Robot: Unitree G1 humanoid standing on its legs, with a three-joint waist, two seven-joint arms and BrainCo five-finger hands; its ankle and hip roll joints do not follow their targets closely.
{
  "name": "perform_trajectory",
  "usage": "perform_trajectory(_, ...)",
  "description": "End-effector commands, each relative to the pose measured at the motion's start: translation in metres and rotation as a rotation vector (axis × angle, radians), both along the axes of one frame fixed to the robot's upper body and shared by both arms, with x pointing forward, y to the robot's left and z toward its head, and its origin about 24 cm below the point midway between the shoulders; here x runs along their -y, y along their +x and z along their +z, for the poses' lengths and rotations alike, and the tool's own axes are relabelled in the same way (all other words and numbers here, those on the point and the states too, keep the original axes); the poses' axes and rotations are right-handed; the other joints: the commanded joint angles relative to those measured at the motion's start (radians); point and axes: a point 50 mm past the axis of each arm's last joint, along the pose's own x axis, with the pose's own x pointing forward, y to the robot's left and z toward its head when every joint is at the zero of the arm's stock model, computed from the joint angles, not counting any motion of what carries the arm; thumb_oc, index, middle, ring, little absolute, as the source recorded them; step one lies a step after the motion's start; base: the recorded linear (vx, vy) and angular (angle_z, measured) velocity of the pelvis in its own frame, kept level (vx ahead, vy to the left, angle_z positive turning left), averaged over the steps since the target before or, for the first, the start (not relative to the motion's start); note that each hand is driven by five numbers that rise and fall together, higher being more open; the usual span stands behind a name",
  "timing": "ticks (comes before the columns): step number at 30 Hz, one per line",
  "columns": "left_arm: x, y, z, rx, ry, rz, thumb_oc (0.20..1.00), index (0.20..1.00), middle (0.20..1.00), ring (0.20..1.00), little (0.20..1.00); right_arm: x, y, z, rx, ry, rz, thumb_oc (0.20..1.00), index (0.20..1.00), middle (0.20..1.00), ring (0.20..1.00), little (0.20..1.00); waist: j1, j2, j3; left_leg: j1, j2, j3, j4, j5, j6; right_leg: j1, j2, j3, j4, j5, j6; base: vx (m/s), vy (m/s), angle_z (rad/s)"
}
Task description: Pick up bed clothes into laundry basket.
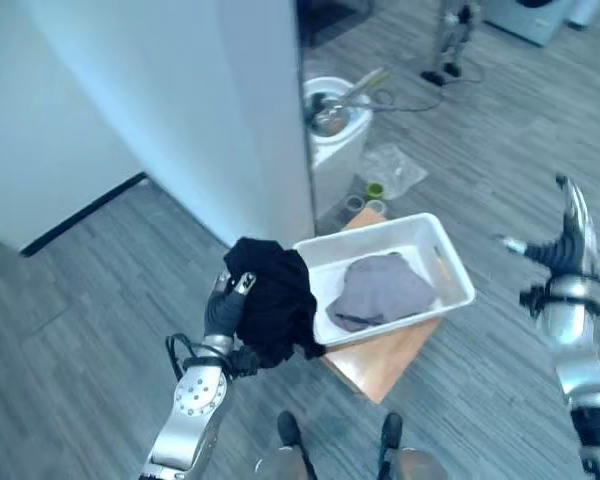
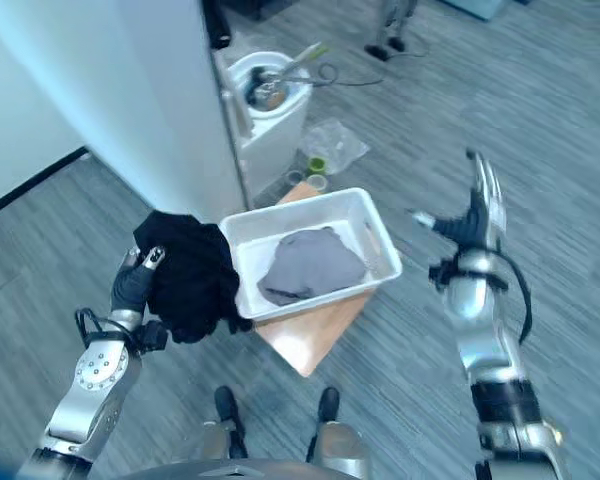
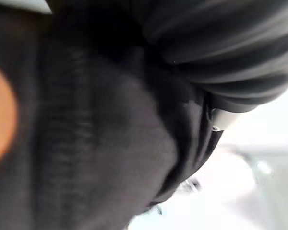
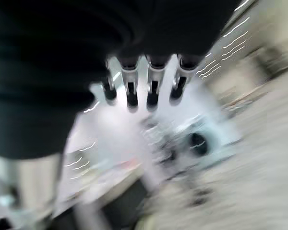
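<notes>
Left hand (image 1: 225, 310) grips a bunched black garment (image 1: 275, 300) held just beside the near-left corner of the white laundry basket (image 1: 458, 283). Right hand (image 2: 477, 225) hangs open, well apart. Inside lies grey clothing (image 1: 382, 289); the basket rests on a wooden stand (image 1: 380, 362).

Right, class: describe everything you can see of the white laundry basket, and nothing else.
The white laundry basket is a shallow rectangular tub, plastic by its look, with a rolled rim. It sits upright on a small wooden stand on the grey floor, beside a white wall. A crumpled grey cloth lies inside. The black garment held by the left hand hangs at its left end.
</notes>
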Motion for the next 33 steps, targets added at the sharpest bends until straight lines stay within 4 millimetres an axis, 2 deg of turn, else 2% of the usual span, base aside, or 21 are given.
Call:
perform_trajectory(1,0.007,0.007,0.047,0.280,0.071,0.027,0.200,0.200,0.200,0.200,0.200,0.007,-0.011,-0.033,-0.147,-0.028,0.004,1.000,1.000,1.000,1.000,1.000,-0.057,0.022,-0.094,0.060,0.081,0.044,0.007,-0.017,-0.057,0.037,-0.032,-0.043,0.020,-0.087,0.034,0.01,0.016,-0.35)
perform_trajectory(2,0.007,0.007,0.047,0.279,0.072,0.027,0.200,0.200,0.200,0.200,0.200,0.007,-0.012,-0.033,-0.147,-0.027,0.004,1.000,1.000,1.000,1.000,1.000,-0.055,0.021,-0.095,0.061,0.081,0.046,0.007,-0.018,-0.057,0.037,-0.032,-0.042,0.020,-0.086,0.034,0.02,0.031,-0.43)
perform_trajectory(3,0.005,0.011,0.056,0.327,0.132,0.066,0.200,0.200,0.200,0.200,0.200,0.016,-0.036,-0.075,-0.334,-0.028,-0.048,1.000,1.000,1.000,1.000,1.000,-0.085,0.021,-0.102,0.073,0.080,0.063,0.007,-0.024,-0.056,0.032,-0.033,-0.025,0.020,-0.082,0.038,0.02,0.030,-0.41)
perform_trajectory(4,0.005,0.014,0.059,0.345,0.172,0.087,0.200,0.200,0.200,0.200,0.200,0.020,-0.052,-0.099,-0.446,-0.030,-0.076,1.000,1.000,1.000,1.000,1.000,-0.100,0.021,-0.103,0.079,0.078,0.071,0.007,-0.027,-0.055,0.031,-0.035,-0.019,0.020,-0.081,0.041,0.10,0.060,-0.32)
perform_trajectory(5,0.005,0.016,0.060,0.348,0.193,0.097,0.200,0.200,0.200,0.200,0.200,0.023,-0.061,-0.111,-0.504,-0.028,-0.098,1.000,1.000,1.000,1.000,1.000,-0.108,0.023,-0.109,0.090,0.075,0.058,0.007,-0.050,-0.063,0.037,-0.038,-0.007,0.020,-0.094,0.049,0.02,0.026,-0.31)
perform_trajectory(6,0.006,0.020,0.059,0.346,0.216,0.109,0.200,0.200,0.200,0.200,0.200,0.024,-0.075,-0.130,-0.592,-0.001,-0.128,1.000,1.000,1.000,1.000,1.000,-0.121,0.021,-0.106,0.087,0.076,0.086,0.007,-0.029,-0.054,0.027,-0.036,-0.005,0.020,-0.074,0.043,0.10,0.053,-0.36)
perform_trajectory(7,0.007,0.025,0.057,0.331,0.235,0.114,0.200,0.200,0.200,0.200,0.200,0.026,-0.089,-0.147,-0.673,0.027,-0.159,1.000,1.000,1.000,1.000,1.000,-0.131,0.023,-0.112,0.102,0.070,0.076,0.007,-0.054,-0.061,0.034,-0.039,0.008,0.020,-0.088,0.053,0.02,0.030,-0.56)
perform_trajectory(8,0.006,0.035,0.050,0.290,0.287,0.124,0.200,0.200,0.200,0.200,0.200,0.029,-0.111,-0.170,-0.806,0.054,-0.206,1.000,1.000,1.000,1.000,1.000,-0.150,0.026,-0.115,0.109,0.069,0.087,0.007,-0.059,-0.060,0.033,-0.041,0.016,0.020,-0.083,0.056,0.10,0.048,-0.40)
perform_trajectory(9,0.007,0.035,0.050,0.291,0.288,0.125,0.200,0.200,0.200,0.200,0.200,0.029,-0.110,-0.170,-0.805,0.055,-0.206,1.000,1.000,1.000,1.000,1.000,-0.149,0.025,-0.114,0.109,0.069,0.087,0.007,-0.059,-0.060,0.033,-0.041,0.016,0.020,-0.083,0.057,0.02,0.014,-0.31)
perform_trajectory(12,0.007,0.050,0.029,0.182,0.369,0.125,0.200,0.200,0.200,0.200,0.200,0.030,-0.148,-0.201,-1.013,0.096,-0.267,1.000,1.000,1.000,1.000,1.000,-0.175,0.032,-0.120,0.117,0.062,0.103,0.007,-0.064,-0.060,0.023,-0.044,0.029,0.020,-0.073,0.063,0.02,0.013,-0.14)
perform_trajectory(13,0.007,0.051,0.029,0.183,0.370,0.125,0.200,0.200,0.200,0.200,0.200,0.030,-0.148,-0.201,-1.013,0.097,-0.267,1.000,1.000,1.000,1.000,1.000,-0.175,0.032,-0.120,0.117,0.061,0.104,0.007,-0.064,-0.060,0.022,-0.044,0.030,0.020,-0.073,0.063,0.01,0.008,-0.10)
perform_trajectory(17,0.004,0.058,0.006,0.072,0.412,0.136,0.200,0.200,0.200,0.200,0.200,0.031,-0.176,-0.217,-1.142,0.159,-0.346,1.000,1.000,1.000,1.000,1.000,-0.186,0.036,-0.118,0.115,0.056,0.114,0.007,-0.064,-0.061,0.013,-0.048,0.035,0.020,-0.066,0.066,0.01,0.000,-0.16)
perform_trajectory(22,0.004,0.059,-0.033,-0.102,0.458,0.135,0.200,0.200,0.200,0.200,0.200,0.028,-0.193,-0.227,-1.218,0.226,-0.405,1.000,1.000,1.000,1.000,1.000,-0.199,0.039,-0.114,0.111,0.053,0.122,0.007,-0.063,-0.062,0.000,-0.051,0.041,0.020,-0.057,0.069,0.00,0.000,-0.09)
perform_trajectory(23,0.004,0.058,-0.045,-0.152,0.475,0.129,0.244,0.244,0.244,0.244,0.244,0.026,-0.193,-0.228,-1.220,0.232,-0.403,1.000,1.000,1.000,1.000,1.000,-0.201,0.039,-0.114,0.109,0.053,0.124,0.007,-0.063,-0.062,-0.001,-0.051,0.041,0.020,-0.056,0.069,0.00,0.000,0.00)
perform_trajectory(24,0.004,0.057,-0.054,-0.194,0.494,0.132,0.523,0.523,0.523,0.523,0.523,0.025,-0.191,-0.228,-1.219,0.234,-0.398,1.000,1.000,1.000,1.000,1.000,-0.203,0.038,-0.114,0.108,0.053,0.124,0.007,-0.063,-0.063,-0.002,-0.051,0.041,0.020,-0.055,0.069,0.00,0.000,0.00)
perform_trajectory(25,0.003,0.056,-0.067,-0.250,0.507,0.137,0.677,0.677,0.677,0.677,0.677,0.023,-0.189,-0.228,-1.218,0.231,-0.387,1.000,1.000,1.000,1.000,1.000,-0.204,0.037,-0.114,0.109,0.052,0.125,0.007,-0.062,-0.063,-0.004,-0.051,0.041,0.020,-0.053,0.069,0.00,0.000,0.00)
perform_trajectory(26,0.003,0.056,-0.067,-0.249,0.506,0.138,0.677,0.677,0.677,0.677,0.677,0.024,-0.189,-0.228,-1.218,0.231,-0.387,1.000,1.000,1.000,1.000,1.000,-0.204,0.037,-0.114,0.108,0.052,0.125,0.007,-0.062,-0.063,-0.004,-0.051,0.041,0.020,-0.053,0.069,0.00,0.000,0.00)
perform_trajectory(27,0.001,0.053,-0.085,-0.332,0.525,0.148,0.529,0.529,0.529,0.529,0.529,0.020,-0.185,-0.229,-1.215,0.220,-0.360,1.000,1.000,1.000,1.000,1.000,-0.207,0.035,-0.115,0.107,0.051,0.129,0.007,-0.061,-0.063,-0.008,-0.050,0.042,0.020,-0.050,0.070,0.00,0.000,0.00)
perform_trajectory(28,0.000,0.053,-0.089,-0.354,0.535,0.156,0.576,0.576,0.576,0.576,0.576,0.019,-0.183,-0.229,-1.211,0.217,-0.351,1.000,1.000,1.000,1.000,1.000,-0.208,0.034,-0.115,0.105,0.051,0.130,0.007,-0.061,-0.063,-0.010,-0.049,0.043,0.020,-0.049,0.070,0.00,0.000,0.00)
perform_trajectory(29,-0.002,0.051,-0.096,-0.382,0.534,0.169,1.000,1.000,1.000,1.000,1.000,0.017,-0.180,-0.229,-1.207,0.212,-0.340,1.000,1.000,1.000,1.000,1.000,-0.207,0.032,-0.116,0.103,0.051,0.132,0.007,-0.061,-0.063,-0.013,-0.048,0.045,0.020,-0.048,0.070,0.00,0.000,0.00)
perform_trajectory(33,-0.005,0.044,-0.105,-0.428,0.464,0.179,1.000,1.000,1.000,1.000,1.000,0.009,-0.173,-0.229,-1.186,0.216,-0.299,1.000,1.000,1.000,1.000,1.000,-0.202,0.031,-0.118,0.101,0.053,0.137,0.007,-0.059,-0.065,-0.020,-0.046,0.049,0.020,-0.048,0.069,0.00,0.000,0.00)
